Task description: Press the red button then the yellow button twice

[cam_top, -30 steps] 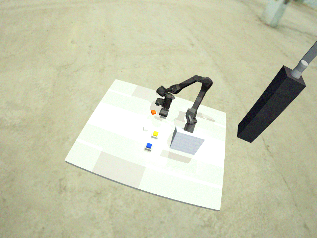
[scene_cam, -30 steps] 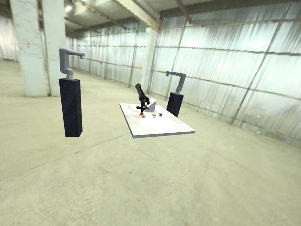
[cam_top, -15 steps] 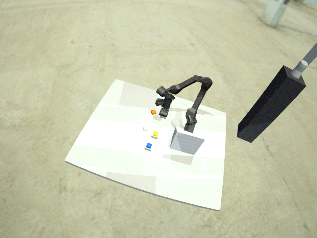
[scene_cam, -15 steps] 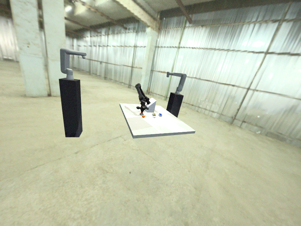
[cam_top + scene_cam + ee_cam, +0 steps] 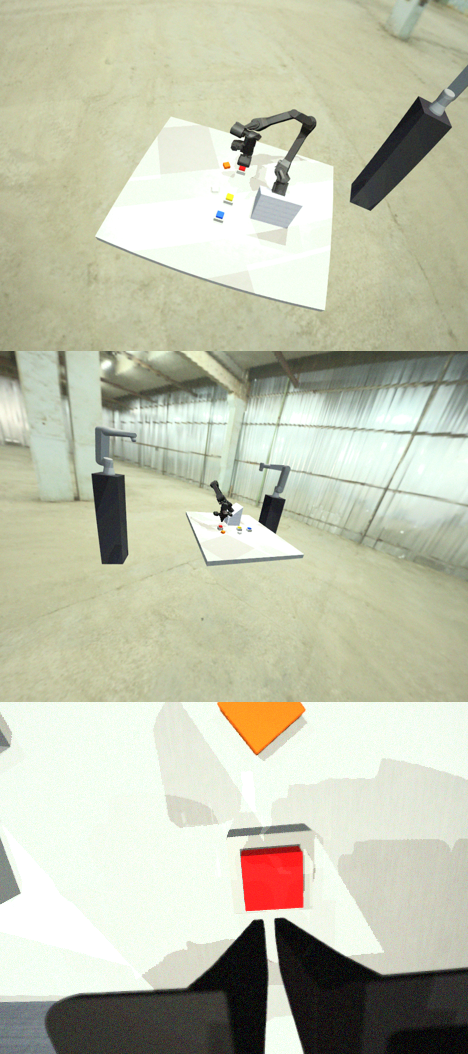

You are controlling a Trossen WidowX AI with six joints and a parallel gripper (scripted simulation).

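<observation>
White flat tabletop [image 5: 181, 241]: top view shows yellow square button [image 5: 229, 196] and blue square button [image 5: 219, 214] in a row below red. Black parallel-jaw gripper [image 5: 269, 927]: nearly closed, empty. Red square button [image 5: 273, 878]: wrist view, just ahead of the fingertips, apart; orange cube block [image 5: 261, 722] beyond.

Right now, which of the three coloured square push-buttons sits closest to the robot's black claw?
The red square button, just beyond the shut gripper fingertips. The yellow square button and blue square button lie farther along the white table.
</observation>
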